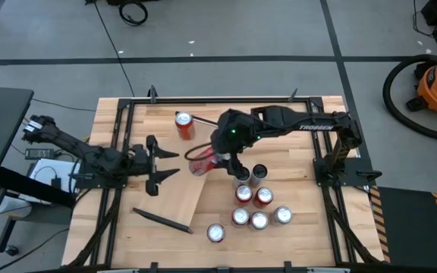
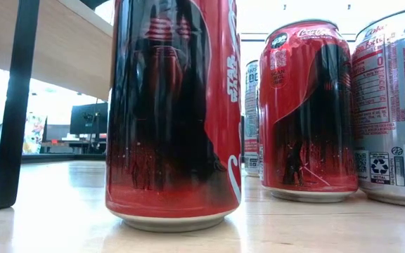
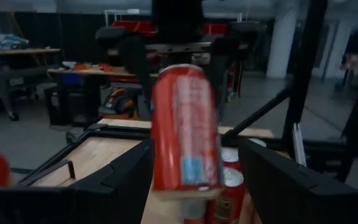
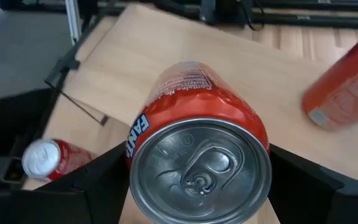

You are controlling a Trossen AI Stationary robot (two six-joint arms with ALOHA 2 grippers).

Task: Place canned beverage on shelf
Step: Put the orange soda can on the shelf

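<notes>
- Right gripper [image 1: 220, 161] over table centre, gripping a red can [image 1: 202, 162] that seems to lean above the shelf's edge.
- Shelf [image 1: 174, 189]: pale plank, lying askew, dark bar [image 1: 161, 220] at its near end.
- Left gripper [image 1: 160, 164] beside the plank, fingers spread, empty.
- Lone red can [image 1: 183, 125] upright near the far edge.
- Cluster of cans [image 1: 251, 205] right of the plank.
</notes>
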